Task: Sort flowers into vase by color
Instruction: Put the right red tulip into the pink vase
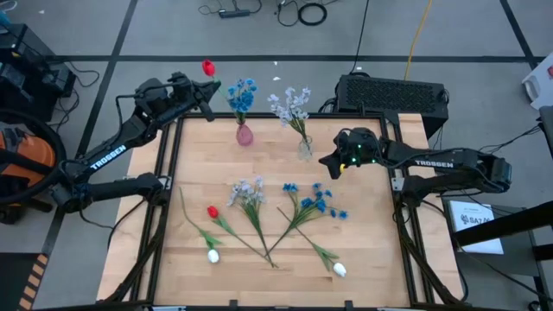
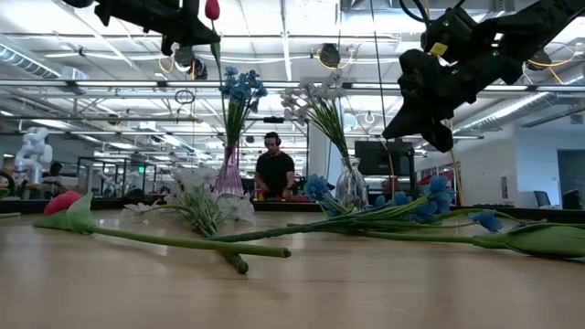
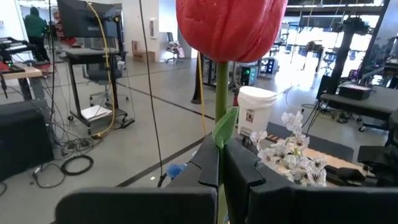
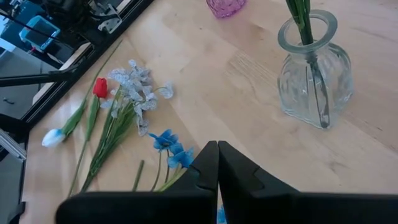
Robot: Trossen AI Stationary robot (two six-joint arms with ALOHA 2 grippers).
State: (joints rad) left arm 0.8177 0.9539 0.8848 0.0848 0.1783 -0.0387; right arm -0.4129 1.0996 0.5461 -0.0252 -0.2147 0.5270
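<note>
Grey floor point(image 1: 432, 34) with dark seams and loose cables point(image 1: 302, 12); open hall under a bright white ceiling point(image 2: 302, 37); seated person point(image 2: 274, 169) at distant desks; black monitor point(image 2: 384, 157) nearby.

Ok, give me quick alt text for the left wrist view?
The left tool is shut on the green stem of a red tulip, whose bud fills the top of the view. Pale lavender-white flowers show beyond it.
</note>
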